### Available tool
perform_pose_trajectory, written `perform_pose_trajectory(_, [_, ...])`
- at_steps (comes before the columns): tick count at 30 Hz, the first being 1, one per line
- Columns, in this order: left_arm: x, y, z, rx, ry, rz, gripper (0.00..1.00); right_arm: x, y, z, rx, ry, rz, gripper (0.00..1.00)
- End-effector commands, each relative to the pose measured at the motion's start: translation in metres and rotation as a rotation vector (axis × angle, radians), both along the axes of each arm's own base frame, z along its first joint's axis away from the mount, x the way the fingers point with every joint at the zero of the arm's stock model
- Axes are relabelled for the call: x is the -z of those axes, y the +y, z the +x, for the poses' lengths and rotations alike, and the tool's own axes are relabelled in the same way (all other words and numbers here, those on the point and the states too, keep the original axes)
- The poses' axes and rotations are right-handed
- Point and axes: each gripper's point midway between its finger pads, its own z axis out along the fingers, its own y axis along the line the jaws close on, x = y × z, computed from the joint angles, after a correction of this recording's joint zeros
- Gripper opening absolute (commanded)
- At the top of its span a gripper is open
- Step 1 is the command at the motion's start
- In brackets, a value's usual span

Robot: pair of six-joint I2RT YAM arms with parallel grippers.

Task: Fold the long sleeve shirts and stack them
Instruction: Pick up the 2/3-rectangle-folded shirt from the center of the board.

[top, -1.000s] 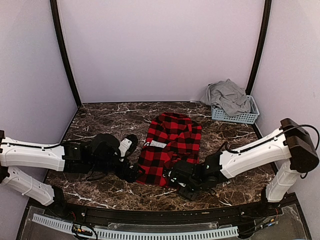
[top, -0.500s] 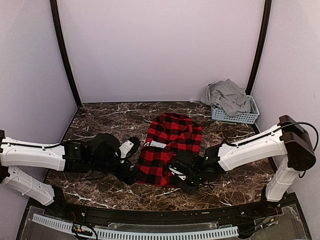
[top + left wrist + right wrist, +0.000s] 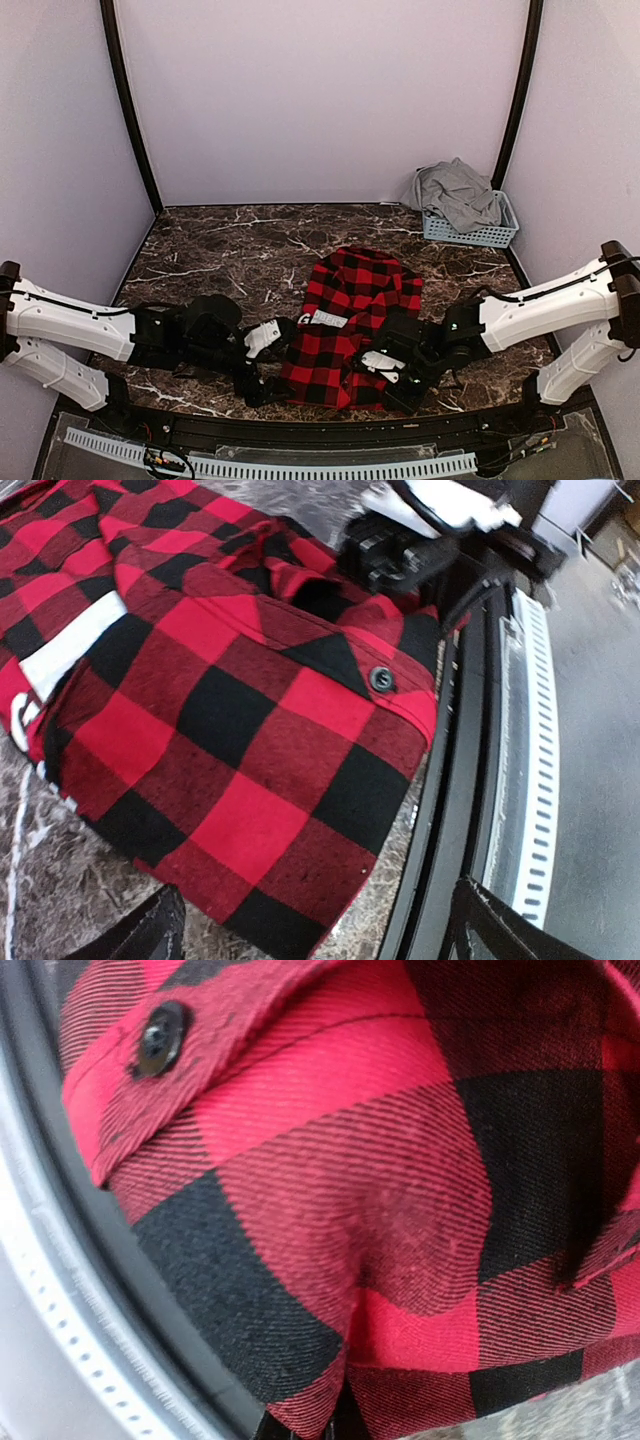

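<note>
Shirt (image 3: 352, 300) of red-and-black check lies on the marble surface (image 3: 220, 250); right tool (image 3: 368, 372) is clamped on its near edge, left tool (image 3: 270, 360) gapes wide beside it, holding nothing.

Dark marble worktop (image 3: 220, 240), two shirts and a basket
The red-and-black check shirt (image 3: 360, 290) lay at the near edge, pale blue basket (image 3: 470, 237) sat in the far right corner.

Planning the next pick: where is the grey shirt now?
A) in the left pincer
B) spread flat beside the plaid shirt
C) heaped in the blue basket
C: the grey shirt lies bunched in the blue basket at the far right corner, apart from the plaid shirt.
</note>
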Motion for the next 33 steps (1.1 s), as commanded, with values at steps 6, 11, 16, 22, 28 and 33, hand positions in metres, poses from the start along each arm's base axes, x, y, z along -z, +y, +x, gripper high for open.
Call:
perform_pose_trajectory(6, [0.029,-0.012,-0.047,0.331,-0.171,0.074,0.91,-0.02,0.007,-0.025,-0.016,0.139,0.099,0.0])
perform_pose_trajectory(11, [0.039,-0.014,-0.033,0.324,-0.302,0.147,0.93,-0.024,0.009,-0.03,-0.031,0.18,0.128,0.0])
perform_pose_trajectory(16, [0.049,-0.015,-0.024,0.343,-0.394,0.22,0.91,-0.042,0.012,-0.032,-0.025,0.209,0.201,0.0])
perform_pose_trajectory(22, [0.052,-0.015,-0.002,0.316,-0.542,0.293,0.82,-0.051,0.011,-0.034,-0.023,0.233,0.246,0.0])
perform_pose_trajectory(28, [0.035,-0.029,0.006,0.323,-0.621,0.255,0.5,-0.046,0.01,-0.036,-0.025,0.248,0.24,0.0])
perform_pose_trajectory(33, [0.033,-0.027,-0.008,0.387,-0.518,0.309,0.1,-0.048,0.011,-0.035,-0.026,0.254,0.24,0.0])
